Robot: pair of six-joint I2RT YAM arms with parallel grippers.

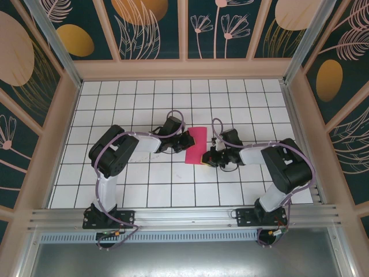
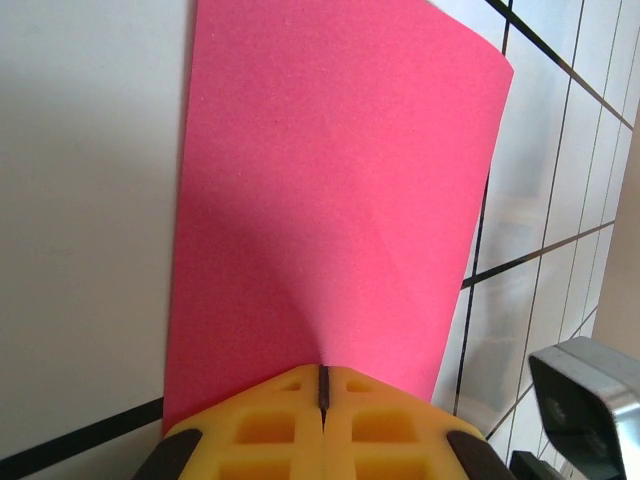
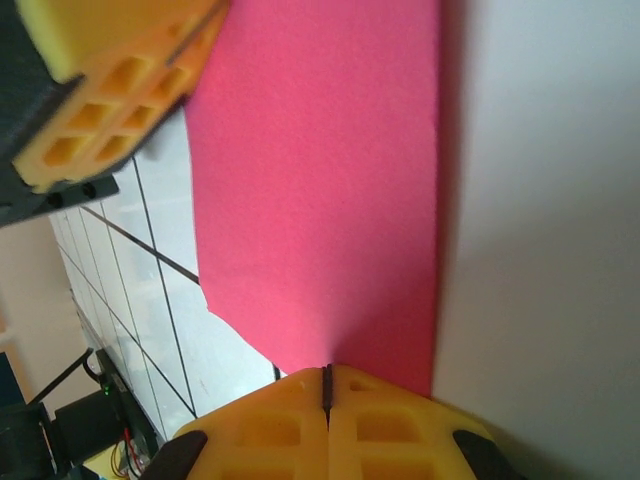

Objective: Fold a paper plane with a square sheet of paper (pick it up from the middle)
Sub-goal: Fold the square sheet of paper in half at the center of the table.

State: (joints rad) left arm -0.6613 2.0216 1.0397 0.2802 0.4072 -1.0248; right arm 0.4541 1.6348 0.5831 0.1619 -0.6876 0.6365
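Pressing down on the square sheet of paper (image 1: 196,144), pink face up, the left gripper (image 1: 187,142) and right gripper (image 1: 207,158) are both shut on top of it in the middle of the counter (image 1: 150,184).

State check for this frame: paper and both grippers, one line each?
square sheet of paper: pink side showing, pressed down by both grippers, not yet a plane.
left gripper: shut, pressing on top of the paper.
right gripper: shut, sliding on top of the paper.
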